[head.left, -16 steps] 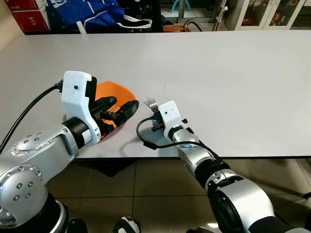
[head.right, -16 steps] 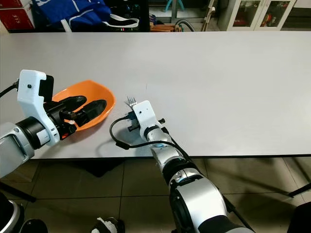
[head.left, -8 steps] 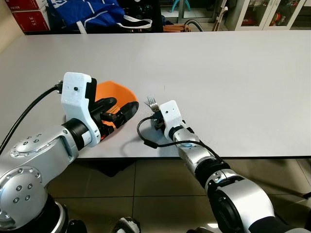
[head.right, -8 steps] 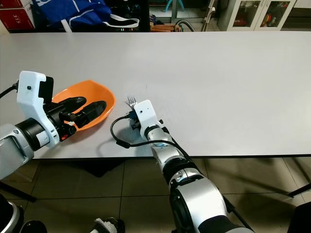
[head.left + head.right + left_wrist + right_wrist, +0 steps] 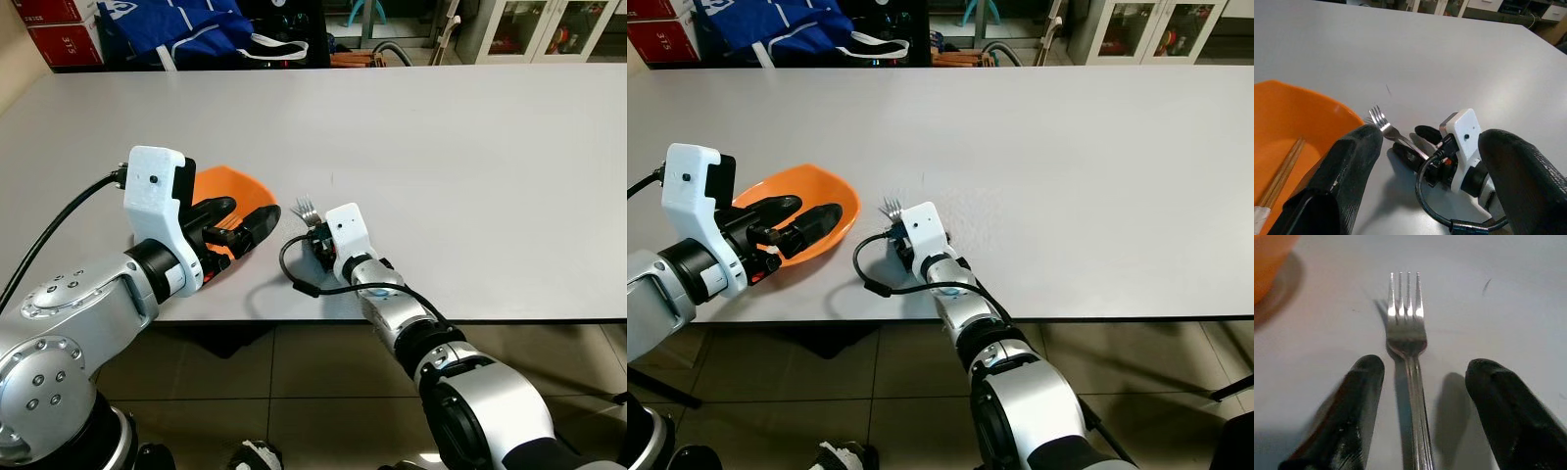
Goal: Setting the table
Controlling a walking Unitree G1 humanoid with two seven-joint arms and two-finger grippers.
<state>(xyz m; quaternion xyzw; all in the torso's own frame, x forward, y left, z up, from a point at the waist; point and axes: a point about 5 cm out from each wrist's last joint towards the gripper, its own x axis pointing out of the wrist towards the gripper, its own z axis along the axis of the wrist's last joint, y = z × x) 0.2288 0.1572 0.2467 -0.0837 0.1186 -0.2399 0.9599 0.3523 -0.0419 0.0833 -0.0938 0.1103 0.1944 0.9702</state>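
**Fork lying between parted fingers, just beside the bowl**

The right end effector (image 5: 1415,431) sits low over the plain grey worktop (image 5: 470,147), its two black fingers (image 5: 1352,416) spread wide with the silver metal fork (image 5: 1408,333) lying flat on the surface between them; neither finger touches the handle, so it holds nothing. The fork rests just beside the shallow orange plastic bowl (image 5: 818,191), on the bowl's right and apart from its rim. The left end effector (image 5: 230,227) hovers over that bowl with its fingers apart and holding nothing; a pair of light wooden chopsticks (image 5: 1281,169) lies inside the bowl.

The step in hand looks like either taking up or letting go of the fork; the frames do not settle which. To grip it well, the fingers should close evenly across the narrow handle behind the neck, pads flat and low to the worktop, since a thin flat handle is apt to skid or pivot if one finger arrives first.

The fork's long axis runs along the right end effector's own line, tines pointing away from the robot towards the far side of the worktop, handle back towards the wrist.
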